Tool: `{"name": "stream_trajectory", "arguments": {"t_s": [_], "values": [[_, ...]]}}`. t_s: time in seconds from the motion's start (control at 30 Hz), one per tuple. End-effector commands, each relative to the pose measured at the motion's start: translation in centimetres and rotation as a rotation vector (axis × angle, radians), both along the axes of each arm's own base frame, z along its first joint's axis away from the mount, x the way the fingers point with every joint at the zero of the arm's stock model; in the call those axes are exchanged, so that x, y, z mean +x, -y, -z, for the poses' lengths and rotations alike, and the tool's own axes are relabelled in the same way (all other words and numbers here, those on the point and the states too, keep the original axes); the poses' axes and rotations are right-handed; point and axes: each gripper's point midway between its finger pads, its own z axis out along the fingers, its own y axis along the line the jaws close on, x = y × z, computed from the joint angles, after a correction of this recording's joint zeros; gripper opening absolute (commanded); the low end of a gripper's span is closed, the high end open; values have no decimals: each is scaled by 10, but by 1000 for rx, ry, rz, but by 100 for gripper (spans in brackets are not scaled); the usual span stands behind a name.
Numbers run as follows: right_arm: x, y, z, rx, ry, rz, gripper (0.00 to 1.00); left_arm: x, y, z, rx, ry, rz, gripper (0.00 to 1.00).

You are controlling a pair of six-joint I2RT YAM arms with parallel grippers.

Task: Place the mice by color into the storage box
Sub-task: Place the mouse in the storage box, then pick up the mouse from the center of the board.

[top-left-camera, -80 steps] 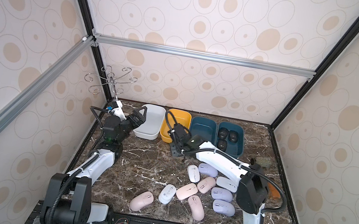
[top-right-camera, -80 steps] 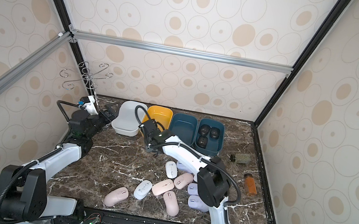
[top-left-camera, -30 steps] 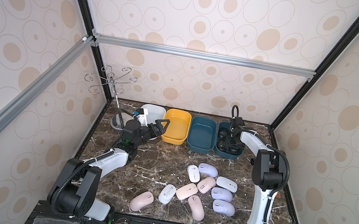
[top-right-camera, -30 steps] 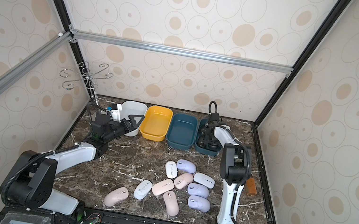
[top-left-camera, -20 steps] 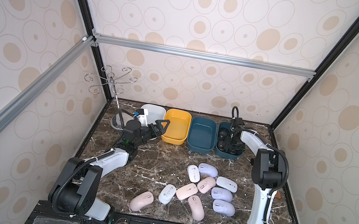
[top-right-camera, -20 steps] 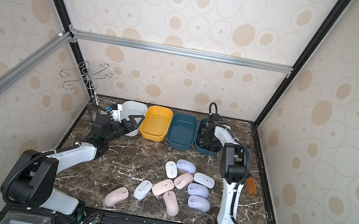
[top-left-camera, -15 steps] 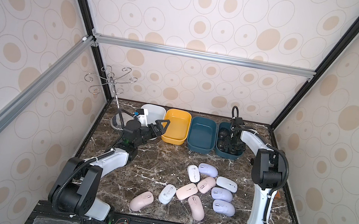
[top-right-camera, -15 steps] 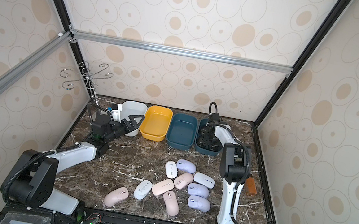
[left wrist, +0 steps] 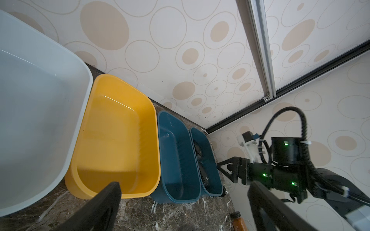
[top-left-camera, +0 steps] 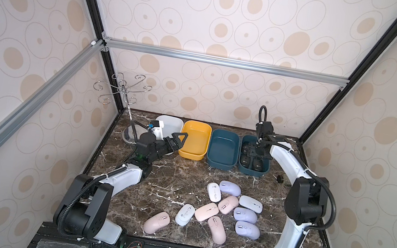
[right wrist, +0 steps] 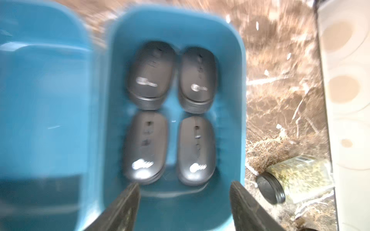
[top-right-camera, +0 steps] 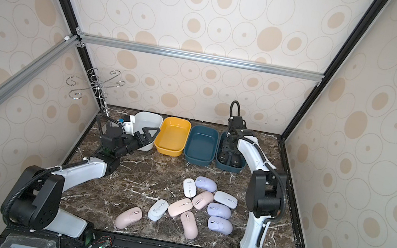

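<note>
Four black mice (right wrist: 152, 70) are seen in one teal bin (right wrist: 238, 100), ten pastel mice (top-left-camera: 228, 204) on the counter (top-left-camera: 168, 180). The left gripper (left wrist: 184, 185) and right gripper (right wrist: 184, 185) fingers are seen spread.

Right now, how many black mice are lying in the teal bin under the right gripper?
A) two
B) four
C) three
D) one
B: the right wrist view shows four black mice lying two by two inside the teal bin. The right gripper hangs over it with its jaws open and nothing between them.
</note>
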Motion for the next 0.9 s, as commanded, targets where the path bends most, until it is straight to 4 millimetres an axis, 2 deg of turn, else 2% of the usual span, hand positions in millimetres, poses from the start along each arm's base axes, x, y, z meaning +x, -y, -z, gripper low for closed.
{"name": "stream_trajectory", "arguments": {"t_s": [0.0,0.13,0.3,0.37,0.53,0.77,0.87], "values": [[-34,-36,-1,4,-3,-56,73,4,1,-27,4,69,-3,100],[-80,-95,14,62,-47,-223,73,3,0,-29,7,73,-4,100],[-142,-154,50,157,-171,-366,74,4,-8,-30,34,70,-42,100],[-161,-165,67,153,-226,-394,74,6,-15,-25,51,52,-77,100],[-184,-171,102,163,-324,-412,74,11,-31,-12,23,-5,-129,100],[-183,-180,124,156,-381,-434,75,10,-28,-17,10,13,-107,100],[-183,-181,132,142,-390,-436,71,9,-29,-22,12,29,-108,100]]}}
